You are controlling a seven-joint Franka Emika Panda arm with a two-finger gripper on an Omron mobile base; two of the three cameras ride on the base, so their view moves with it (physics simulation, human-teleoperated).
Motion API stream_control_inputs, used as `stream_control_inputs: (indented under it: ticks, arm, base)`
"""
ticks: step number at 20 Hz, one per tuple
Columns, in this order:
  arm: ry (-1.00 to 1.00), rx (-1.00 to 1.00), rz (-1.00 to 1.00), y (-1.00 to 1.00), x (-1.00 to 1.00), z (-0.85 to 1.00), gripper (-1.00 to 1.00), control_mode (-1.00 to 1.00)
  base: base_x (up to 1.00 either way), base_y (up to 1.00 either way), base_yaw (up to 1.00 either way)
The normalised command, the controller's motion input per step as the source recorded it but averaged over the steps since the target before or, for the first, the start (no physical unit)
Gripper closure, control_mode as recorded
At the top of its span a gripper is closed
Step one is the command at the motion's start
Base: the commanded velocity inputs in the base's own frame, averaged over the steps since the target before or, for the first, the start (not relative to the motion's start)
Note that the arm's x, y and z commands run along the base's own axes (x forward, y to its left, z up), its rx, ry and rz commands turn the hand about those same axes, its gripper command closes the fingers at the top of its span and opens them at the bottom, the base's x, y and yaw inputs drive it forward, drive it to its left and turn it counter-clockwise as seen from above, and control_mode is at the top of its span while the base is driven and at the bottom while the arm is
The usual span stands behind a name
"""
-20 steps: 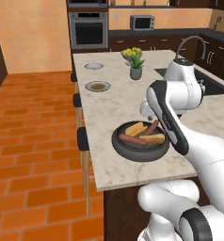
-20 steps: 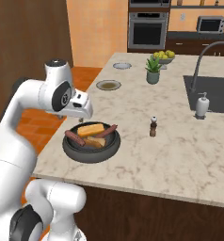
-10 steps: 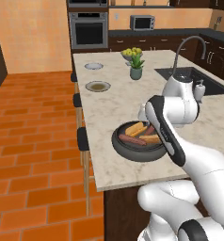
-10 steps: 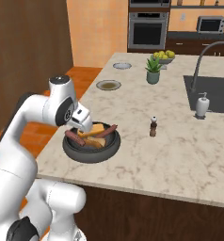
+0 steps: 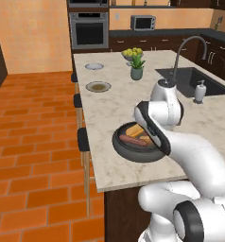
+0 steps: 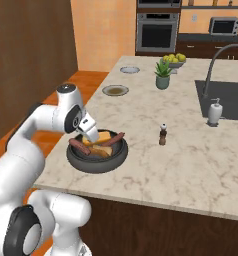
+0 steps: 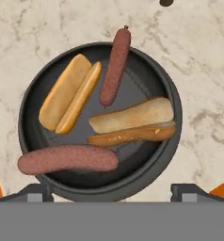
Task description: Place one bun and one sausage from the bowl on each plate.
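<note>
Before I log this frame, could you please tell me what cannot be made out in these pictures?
- Left base view: the arm covers the right part of the bowl, hiding part of the buns and sausages.
- Right base view: the hand hides part of the far bun.
- Hand view: the pepper mill is cut off by the top edge.
- The far plates are too small for surface detail.

the bowl is seen at an angle by both base views; it is viewed closely from above by the hand view.
</note>
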Motion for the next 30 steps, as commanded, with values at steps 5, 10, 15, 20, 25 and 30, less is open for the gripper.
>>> stream_control_inputs:
  ticks: [5,10,15,20,25,30]
  arm:
    - [0.05,0.04,-0.09,0.00,0.66,-0.34,-1.00,-1.00]
    - [0.05,0.06,-0.03,0.00,0.46,-0.30,-1.00,-1.00]
    - [0.00,0.06,0.00,-0.01,0.03,-0.30,-1.00,-1.00]
    - [0.00,0.04,0.00,0.00,0.15,-0.32,-1.00,-1.00]
    - [-0.03,0.04,0.00,0.00,0.31,-0.11,-1.00,-1.00]
    - [-0.03,0.03,-0.02,0.01,0.36,-0.16,-1.00,-1.00]
  base:
    - [0.00,0.00,0.00]
    - [0.00,0.00,0.00]
    - [0.00,0.00,0.00]
    - [0.00,0.00,0.00]
    - [0.00,0.00,0.00]
    - [0.00,0.00,0.00]
